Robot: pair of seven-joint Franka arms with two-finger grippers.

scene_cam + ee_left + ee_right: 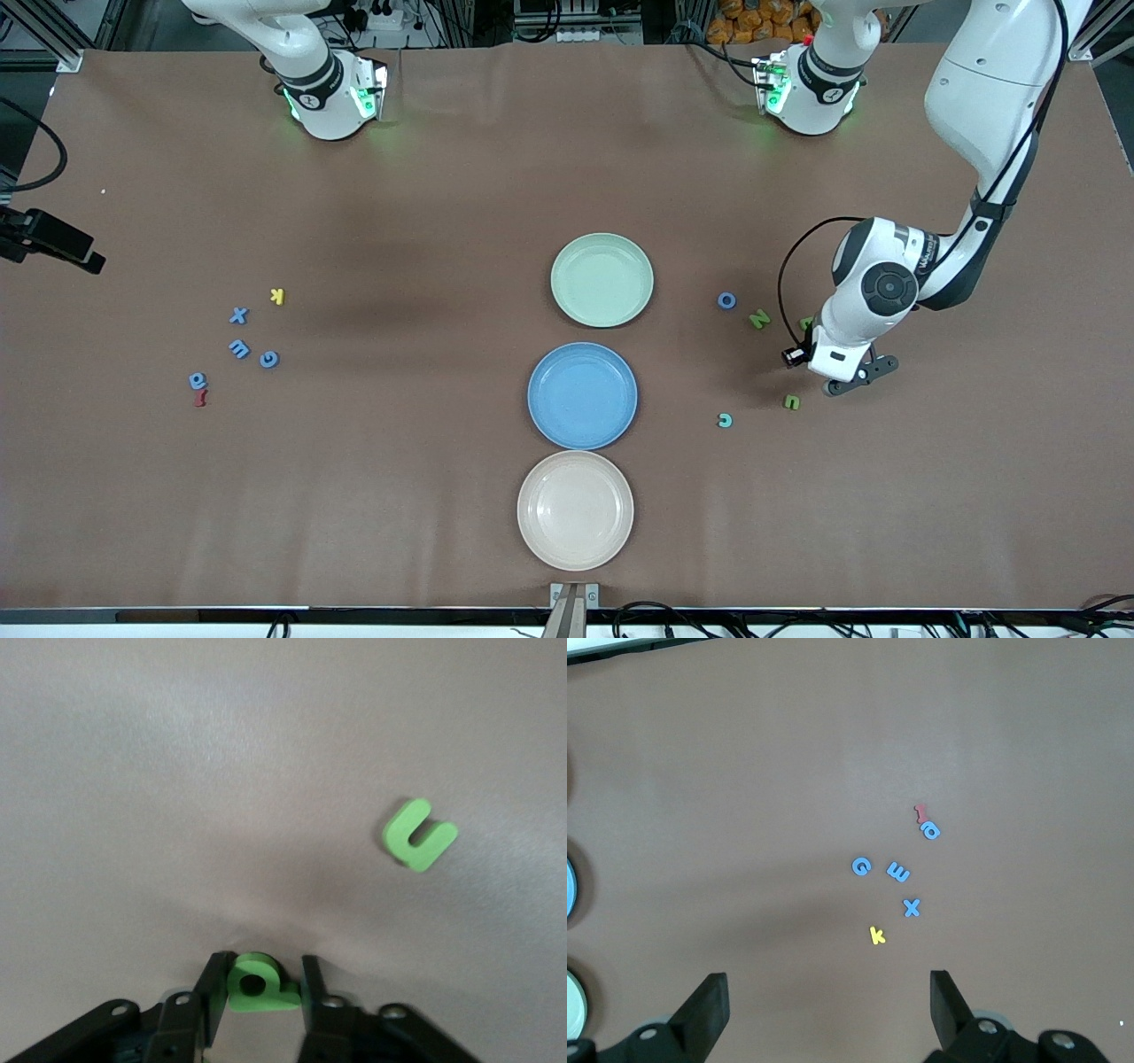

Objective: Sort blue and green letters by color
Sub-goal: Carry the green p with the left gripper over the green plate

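Small chunky toy letters, flat-faced, scattered in two groups on the brown worktop [443,221]. Toward the right arm's end: blue X [237,315], blue E [238,348], blue G [269,359] and a blue round-bodied letter [198,380], touching a dark red letter [201,399]; yellow K [277,296] just beside the X. Toward the left arm's end: blue O [726,300], green N [759,319], green U [791,402] and a teal C-like letter [725,420].

Left gripper [259,988] down at the worktop between the N and the U, fingers [211,992] closed on a green letter [257,985] with a round hole. Exact letter hard to tell: only part seen between the fingers, and in the front view just a green sliver [805,323] beside the wrist.

Right gripper [828,1005] held high over the blue group, fingers [709,1005] wide open, holding nothing; partly in the front view at the far left edge.

Three plates in a row mid-worktop: green [602,241] farthest from the front camera, blue [582,350] next, beige [576,558] nearest. None holding any letter.

Some lettering on the left arm's wrist, too small to read.
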